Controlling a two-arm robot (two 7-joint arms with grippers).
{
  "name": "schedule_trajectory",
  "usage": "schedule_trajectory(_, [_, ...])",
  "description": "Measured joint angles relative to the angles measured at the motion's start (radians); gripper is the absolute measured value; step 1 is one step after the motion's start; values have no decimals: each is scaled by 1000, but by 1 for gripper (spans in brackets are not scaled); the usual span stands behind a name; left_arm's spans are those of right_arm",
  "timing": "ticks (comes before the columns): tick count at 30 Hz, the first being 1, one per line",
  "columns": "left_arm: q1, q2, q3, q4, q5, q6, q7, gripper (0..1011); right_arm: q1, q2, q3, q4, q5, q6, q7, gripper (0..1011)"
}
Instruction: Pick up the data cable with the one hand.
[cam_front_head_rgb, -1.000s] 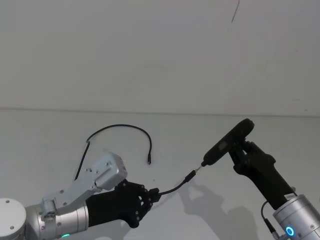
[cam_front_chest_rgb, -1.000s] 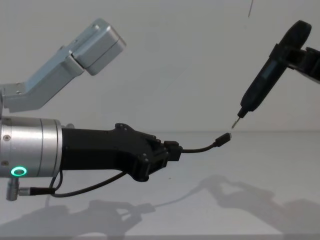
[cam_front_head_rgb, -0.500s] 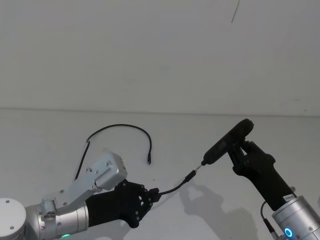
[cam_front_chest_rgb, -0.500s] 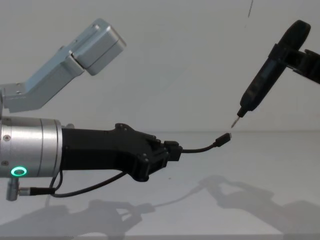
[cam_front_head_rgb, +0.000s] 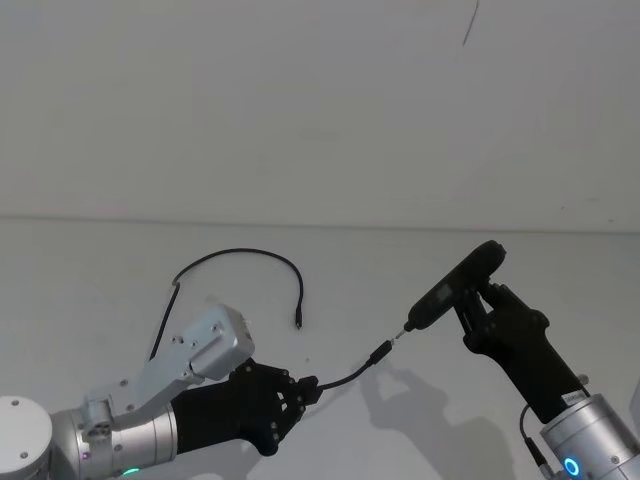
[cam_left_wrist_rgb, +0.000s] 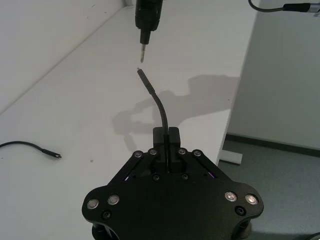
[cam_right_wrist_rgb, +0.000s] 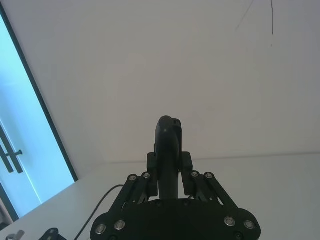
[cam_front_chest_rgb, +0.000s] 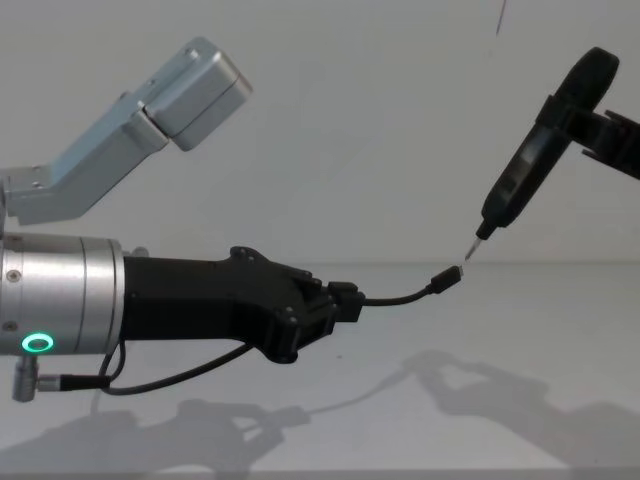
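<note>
The data cable (cam_front_head_rgb: 240, 252) is a long thin black cord, part of it lying in an arc on the white table, beyond my left arm; one plug end (cam_left_wrist_rgb: 54, 154) rests flat. My left gripper (cam_front_head_rgb: 305, 385), on the silver arm with the green ring light, is shut on it near its other end, which has a silver plug (cam_front_chest_rgb: 449, 275). My right gripper (cam_front_head_rgb: 480, 303) is shut on a dark pen-like tool (cam_front_chest_rgb: 522, 172). The tool's tip hangs just above that silver plug (cam_left_wrist_rgb: 141, 74).
The white table (cam_front_head_rgb: 120, 260) runs back to a plain wall. In the left wrist view its edge (cam_left_wrist_rgb: 235, 100) drops to the grey floor on the right side. A window (cam_right_wrist_rgb: 25, 150) shows in the right wrist view.
The right arm has shifted a little and tilted the pen-like tool slightly; its tip stays by the silver plug. The left arm and the cable are unchanged.
</note>
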Motion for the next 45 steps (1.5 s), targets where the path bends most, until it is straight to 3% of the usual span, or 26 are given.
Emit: schedule_trajectory(45, [0, 0, 0, 0, 0, 0, 0, 49, 11, 32, -27, 41, 31, -24, 13, 269])
